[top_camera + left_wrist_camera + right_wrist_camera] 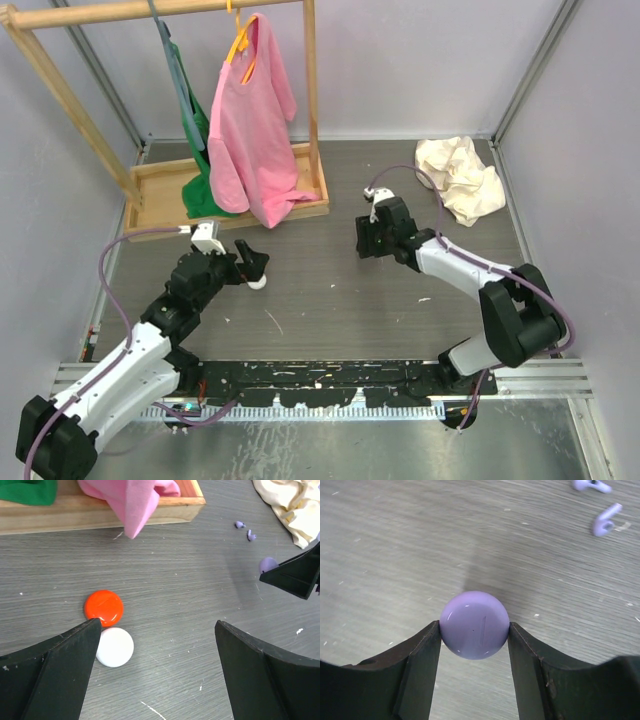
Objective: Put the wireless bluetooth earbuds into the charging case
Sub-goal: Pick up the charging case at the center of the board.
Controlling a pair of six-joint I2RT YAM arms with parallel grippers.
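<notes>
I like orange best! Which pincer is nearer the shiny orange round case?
Left. The left pincer is open close beside the shiny orange round plastic case. The right pincer is farther off to the side, gripping a round lilac plastic case.

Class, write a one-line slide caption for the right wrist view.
Right gripper grips a round lilac case; two lilac earbuds lie loose on the grey table beyond.
</notes>
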